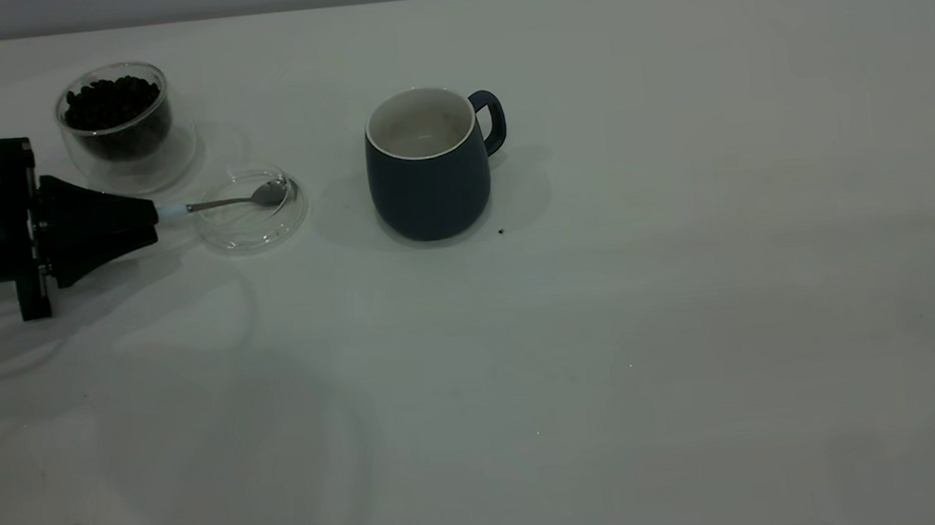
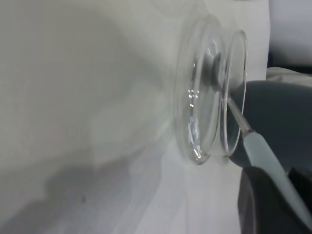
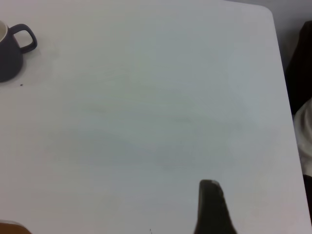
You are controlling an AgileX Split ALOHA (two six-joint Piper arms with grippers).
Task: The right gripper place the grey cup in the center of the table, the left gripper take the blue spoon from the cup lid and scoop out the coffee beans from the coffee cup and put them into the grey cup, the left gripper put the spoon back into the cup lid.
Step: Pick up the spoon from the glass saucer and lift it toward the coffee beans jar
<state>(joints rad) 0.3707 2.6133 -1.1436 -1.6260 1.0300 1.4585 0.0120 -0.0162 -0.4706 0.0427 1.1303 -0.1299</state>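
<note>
At the table's [image 1: 689, 320] left edge, the left gripper [image 1: 148, 217] clamps the blue spoon's [image 1: 229, 202] handle, its bowl resting on the cup lid [image 1: 252, 229] beside the coffee cup [image 1: 123, 131]; lifting it toward the coffee beans [image 1: 111, 103] looks next, the grey cup [image 1: 427, 174] already centred.

The plain white table [image 1: 606, 327] carries a few tiny dark specks. The rounded ceramic grey cup [image 1: 430, 184] is dark navy-grey outside, white inside and at the rim. The small metal blue spoon [image 1: 221, 203] has a pale light-blue handle and silvery bowl. The round flat cup lid [image 1: 252, 225] and the handleless double-walled coffee cup [image 1: 125, 147] are colourless clear glass; the heaped roasted coffee beans [image 1: 111, 103] are dark brown, almost black. The tapering left gripper [image 1: 148, 214] is black with a silver-grey part.
</note>
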